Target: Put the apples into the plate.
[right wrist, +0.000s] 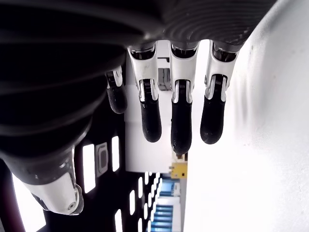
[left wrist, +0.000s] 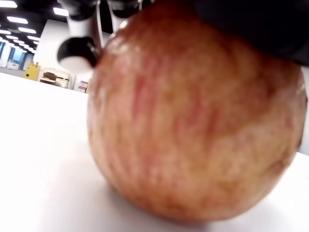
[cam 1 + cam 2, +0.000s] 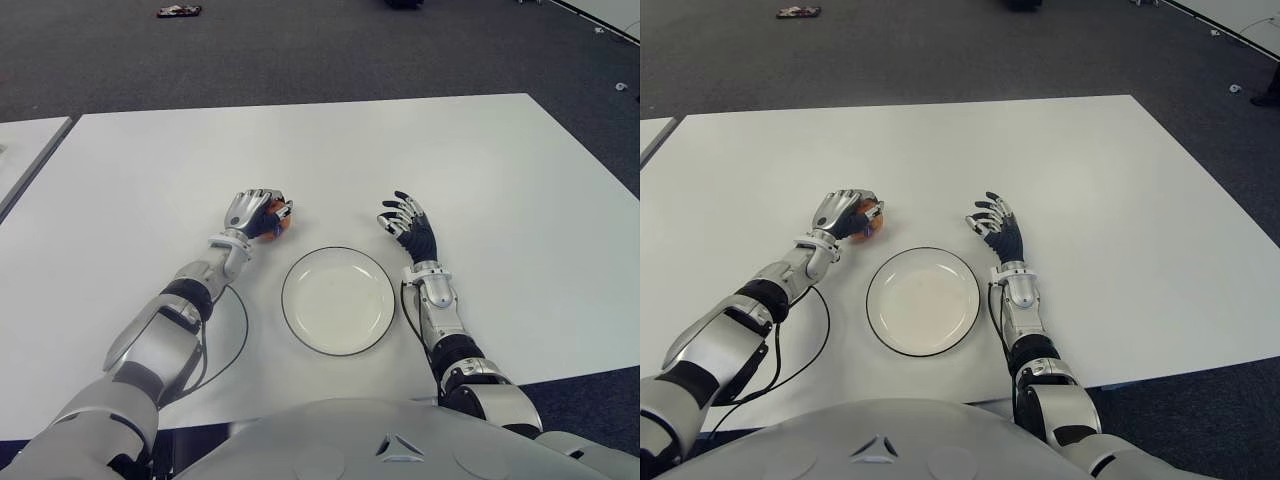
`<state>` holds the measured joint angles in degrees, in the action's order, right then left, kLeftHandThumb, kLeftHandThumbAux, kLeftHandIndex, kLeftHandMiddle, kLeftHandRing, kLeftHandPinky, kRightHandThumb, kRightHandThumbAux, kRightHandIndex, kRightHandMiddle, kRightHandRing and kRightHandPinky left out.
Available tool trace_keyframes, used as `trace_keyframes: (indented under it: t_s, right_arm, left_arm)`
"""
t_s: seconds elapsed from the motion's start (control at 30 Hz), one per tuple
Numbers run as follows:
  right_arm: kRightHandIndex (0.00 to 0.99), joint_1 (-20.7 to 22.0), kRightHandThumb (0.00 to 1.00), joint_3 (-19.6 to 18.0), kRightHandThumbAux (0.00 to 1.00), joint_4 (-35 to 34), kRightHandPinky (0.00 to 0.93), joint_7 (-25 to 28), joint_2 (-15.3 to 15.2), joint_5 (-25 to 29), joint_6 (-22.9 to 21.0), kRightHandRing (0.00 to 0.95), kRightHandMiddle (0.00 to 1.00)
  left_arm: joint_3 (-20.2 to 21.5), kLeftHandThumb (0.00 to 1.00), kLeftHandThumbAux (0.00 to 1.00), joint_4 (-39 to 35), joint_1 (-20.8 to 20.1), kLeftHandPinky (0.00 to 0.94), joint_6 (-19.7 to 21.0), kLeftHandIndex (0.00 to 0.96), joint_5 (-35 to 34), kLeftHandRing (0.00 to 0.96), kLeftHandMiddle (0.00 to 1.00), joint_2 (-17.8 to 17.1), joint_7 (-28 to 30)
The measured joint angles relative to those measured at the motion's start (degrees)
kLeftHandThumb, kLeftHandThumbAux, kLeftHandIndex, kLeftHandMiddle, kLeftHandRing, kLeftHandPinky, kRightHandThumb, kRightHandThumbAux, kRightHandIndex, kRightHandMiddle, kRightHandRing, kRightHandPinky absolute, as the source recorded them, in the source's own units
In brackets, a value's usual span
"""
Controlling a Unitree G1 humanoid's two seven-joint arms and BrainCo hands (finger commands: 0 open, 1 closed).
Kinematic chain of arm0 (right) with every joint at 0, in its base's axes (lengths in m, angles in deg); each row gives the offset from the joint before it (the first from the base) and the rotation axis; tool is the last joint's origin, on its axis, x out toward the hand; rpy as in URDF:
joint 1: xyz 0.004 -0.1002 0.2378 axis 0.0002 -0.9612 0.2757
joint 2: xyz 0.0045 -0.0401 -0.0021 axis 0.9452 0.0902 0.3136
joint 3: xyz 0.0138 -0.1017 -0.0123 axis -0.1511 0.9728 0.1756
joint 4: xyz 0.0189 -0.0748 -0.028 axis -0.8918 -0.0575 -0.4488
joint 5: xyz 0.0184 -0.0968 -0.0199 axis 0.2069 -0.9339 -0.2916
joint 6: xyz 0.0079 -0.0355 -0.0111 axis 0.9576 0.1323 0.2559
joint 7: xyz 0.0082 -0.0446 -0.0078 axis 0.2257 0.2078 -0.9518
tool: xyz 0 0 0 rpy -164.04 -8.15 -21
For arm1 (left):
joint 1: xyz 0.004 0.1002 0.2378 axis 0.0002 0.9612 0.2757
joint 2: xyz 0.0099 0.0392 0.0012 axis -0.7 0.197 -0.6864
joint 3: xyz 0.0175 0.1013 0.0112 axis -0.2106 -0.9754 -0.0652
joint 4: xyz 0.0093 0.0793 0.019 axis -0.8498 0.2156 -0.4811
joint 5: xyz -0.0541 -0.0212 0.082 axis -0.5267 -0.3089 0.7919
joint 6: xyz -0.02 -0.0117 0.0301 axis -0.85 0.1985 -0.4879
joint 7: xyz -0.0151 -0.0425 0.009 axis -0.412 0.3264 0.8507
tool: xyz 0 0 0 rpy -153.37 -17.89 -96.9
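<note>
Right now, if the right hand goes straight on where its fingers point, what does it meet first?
Probably nothing: the right hand points away over bare table, open. The apple and plate lie off that line.

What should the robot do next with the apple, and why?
Probably lift it a little. The left hand has its fingers curled over the apple, which seems to sit on the table, just beyond the plate's far left edge. The plate holds nothing yet, so raising the apple and carrying it over looks right. The right hand shows open, right of the plate.
</note>
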<state>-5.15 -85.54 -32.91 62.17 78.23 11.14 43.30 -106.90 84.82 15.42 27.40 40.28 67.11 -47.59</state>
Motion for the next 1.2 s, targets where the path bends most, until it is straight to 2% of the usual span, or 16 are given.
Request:
trace_keyframes:
  t_s: [0.33,0.6,0.7,0.97,1.2]
  right_arm:
    - [0.150,-0.16,0.229,0.03,0.681,-0.31,0.401,0.14,0.11,0.00,-0.13,0.357,0.305]
    - [0.153,-0.16,0.243,0.00,0.684,-0.41,0.409,0.30,0.17,0.00,-0.24,0.362,0.309]
    - [0.154,-0.15,0.245,-0.01,0.681,-0.39,0.407,0.32,0.18,0.02,-0.24,0.361,0.307]
    - [0.153,-0.25,0.255,-0.17,0.681,-0.25,0.404,0.48,0.25,0.09,-0.24,0.358,0.305]
    - [0.147,-0.15,0.253,-0.35,0.679,-0.01,0.401,0.72,0.28,0.11,-0.23,0.356,0.303]
  left_arm:
    - [-1.05,0.513,0.748,0.69,0.05,0.891,0.43,0.594,0.42,0.869,0.858,-0.14,-1.34]
    - [0.11,0.503,0.756,1.95,-0.14,0.881,-1.38,0.653,-0.91,0.869,0.861,-0.12,-2.79]
    - [1.97,0.501,0.753,1.42,-0.09,0.887,-3.05,0.668,-2.75,0.874,0.867,-0.73,-1.31]
    - [10.47,0.502,0.746,-3.39,0.57,0.886,-6.94,0.707,-11.51,0.879,0.875,-2.46,4.90]
    - [19.32,0.485,0.747,-8.88,1.93,0.882,-7.05,0.780,-23.02,0.889,0.887,-2.17,14.92]
